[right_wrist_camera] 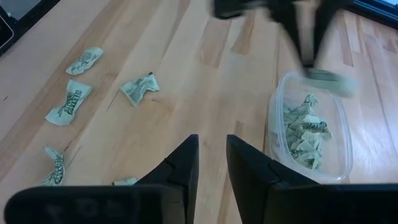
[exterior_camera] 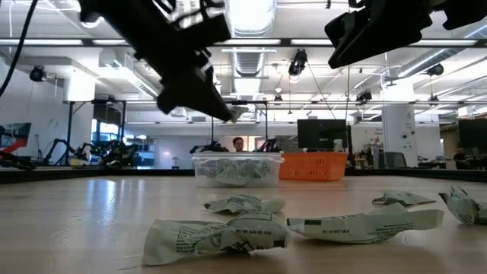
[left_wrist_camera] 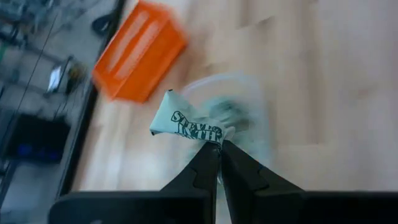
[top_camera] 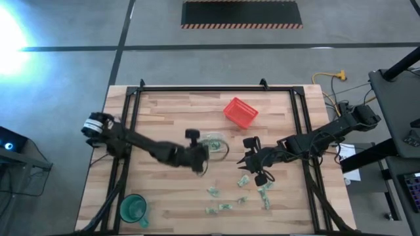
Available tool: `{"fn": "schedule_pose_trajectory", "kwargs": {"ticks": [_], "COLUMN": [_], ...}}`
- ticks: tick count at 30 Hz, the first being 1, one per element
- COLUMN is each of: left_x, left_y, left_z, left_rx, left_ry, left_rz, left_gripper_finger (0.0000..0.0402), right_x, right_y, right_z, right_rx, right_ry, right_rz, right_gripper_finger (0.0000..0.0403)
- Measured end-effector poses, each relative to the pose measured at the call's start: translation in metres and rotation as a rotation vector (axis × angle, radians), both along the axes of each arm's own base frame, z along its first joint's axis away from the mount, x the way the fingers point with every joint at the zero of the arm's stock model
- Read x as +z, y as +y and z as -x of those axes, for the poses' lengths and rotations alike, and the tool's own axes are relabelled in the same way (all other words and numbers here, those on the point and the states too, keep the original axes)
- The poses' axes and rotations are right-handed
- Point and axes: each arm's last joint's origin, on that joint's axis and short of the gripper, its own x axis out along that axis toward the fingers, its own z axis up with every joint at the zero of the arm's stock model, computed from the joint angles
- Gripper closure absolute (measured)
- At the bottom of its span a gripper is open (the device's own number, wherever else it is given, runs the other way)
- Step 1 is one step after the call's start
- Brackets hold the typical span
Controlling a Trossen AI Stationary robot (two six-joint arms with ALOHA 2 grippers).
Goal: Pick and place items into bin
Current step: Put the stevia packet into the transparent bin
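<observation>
While the left gripper (top_camera: 209, 152) hangs at the clear bin's (top_camera: 218, 145) nine-o'clock rim from above, the right gripper (top_camera: 252, 172) waits apart at four o'clock, nearer the loose packets (top_camera: 243, 181). At table height, the bin (exterior_camera: 237, 167) lies directly beneath the pinched packet (exterior_camera: 238, 111). Left wrist: fingers (left_wrist_camera: 202, 171) clamp the packet (left_wrist_camera: 186, 123) by one end. Right wrist: fingers (right_wrist_camera: 180, 165) stand slightly parted, empty.
</observation>
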Motion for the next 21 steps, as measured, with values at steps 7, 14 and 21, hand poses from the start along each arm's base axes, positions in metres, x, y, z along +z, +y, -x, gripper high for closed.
{"fn": "schedule_pose_trajectory", "kwargs": {"ticks": [7,14,21], "left_x": [-0.001,-0.003,-0.003], "left_y": [0.050,0.054,0.054], "left_z": [0.000,-0.001,-0.001], "left_rx": [0.110,0.067,0.080], "left_ry": [0.064,0.084,0.074], "left_rz": [0.056,0.128,0.146], "left_gripper_finger": [0.0401,0.0401,0.0397], "right_x": [-0.002,-0.002,-0.002], "right_y": [0.000,-0.001,-0.001], "right_z": [0.001,0.002,0.002], "right_rx": [0.000,0.000,0.000], "right_ry": [0.016,0.026,0.025], "right_rz": [0.006,0.010,0.009], "right_gripper_finger": [0.0323,0.0332,0.0331]}}
